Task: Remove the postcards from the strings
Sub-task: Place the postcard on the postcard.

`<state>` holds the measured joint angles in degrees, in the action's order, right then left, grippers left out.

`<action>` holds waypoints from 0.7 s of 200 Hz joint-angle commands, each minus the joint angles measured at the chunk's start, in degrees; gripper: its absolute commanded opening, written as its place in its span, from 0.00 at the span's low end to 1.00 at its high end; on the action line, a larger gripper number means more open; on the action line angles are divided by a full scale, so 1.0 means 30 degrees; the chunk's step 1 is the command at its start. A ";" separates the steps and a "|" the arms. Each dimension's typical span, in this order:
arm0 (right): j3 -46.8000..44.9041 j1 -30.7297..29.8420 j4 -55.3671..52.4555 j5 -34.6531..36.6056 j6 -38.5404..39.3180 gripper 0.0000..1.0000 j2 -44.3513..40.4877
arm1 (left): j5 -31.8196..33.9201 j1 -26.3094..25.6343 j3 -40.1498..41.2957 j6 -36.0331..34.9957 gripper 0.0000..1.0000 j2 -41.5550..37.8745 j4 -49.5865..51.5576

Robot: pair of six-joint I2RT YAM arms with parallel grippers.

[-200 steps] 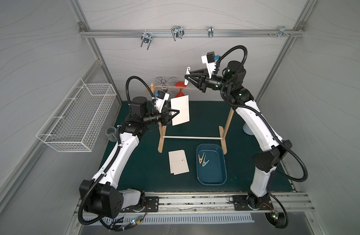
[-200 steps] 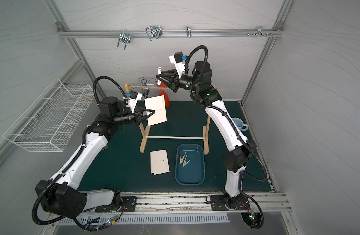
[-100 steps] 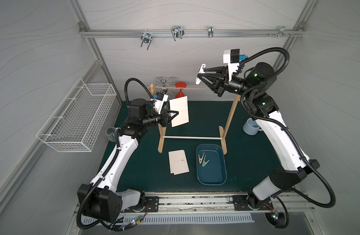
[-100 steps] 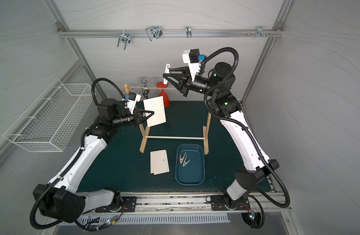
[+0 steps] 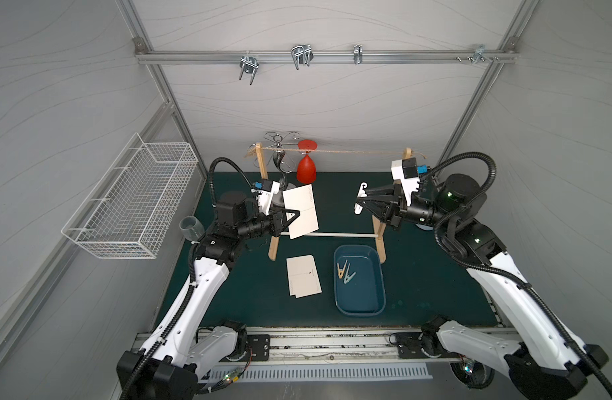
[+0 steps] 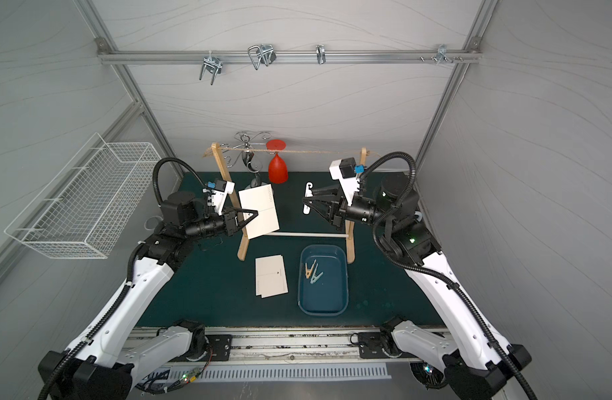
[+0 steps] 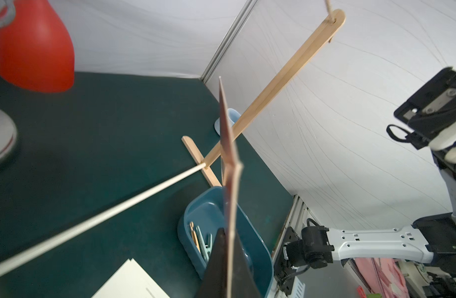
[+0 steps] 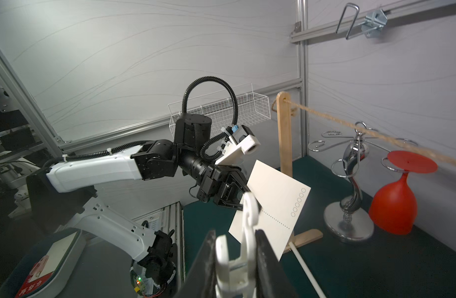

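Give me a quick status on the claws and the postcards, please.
Left claw shut on postcard, clear of string. Right claw shut on white peg. Two postcards overlapped on mat. Nothing seen in the way.

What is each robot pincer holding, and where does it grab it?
The left pincer pinches a white postcard at the middle of one long edge. The right pincer grips a white clothespeg around its middle.

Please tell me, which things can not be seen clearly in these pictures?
- Held postcard: left wrist view, edge-on, face hidden.
- Stacked postcards: both top views, overlapping, count unclear.
- Pegs in blue tray: both top views, too small to count.
- Light blue cup: left wrist view, half behind held postcard.
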<state>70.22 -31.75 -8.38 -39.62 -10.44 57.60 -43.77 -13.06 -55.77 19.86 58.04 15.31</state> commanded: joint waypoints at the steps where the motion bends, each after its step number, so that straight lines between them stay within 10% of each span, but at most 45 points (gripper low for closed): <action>1: -0.2429 -0.0064 -0.1177 0.0486 -0.1138 0.00 -0.1048 | 0.1414 -0.0556 0.0425 0.0832 0.00 -0.0945 0.1449; 140: -1.2327 -0.0168 -0.0467 0.1489 -0.4546 0.00 -0.2892 | 0.4355 -0.1609 0.7177 0.4865 0.00 -0.3236 0.0323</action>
<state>35.33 -31.81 -13.23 -36.25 -21.96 48.71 -32.75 -17.43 -35.18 32.18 49.45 19.59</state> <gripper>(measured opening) 0.243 0.047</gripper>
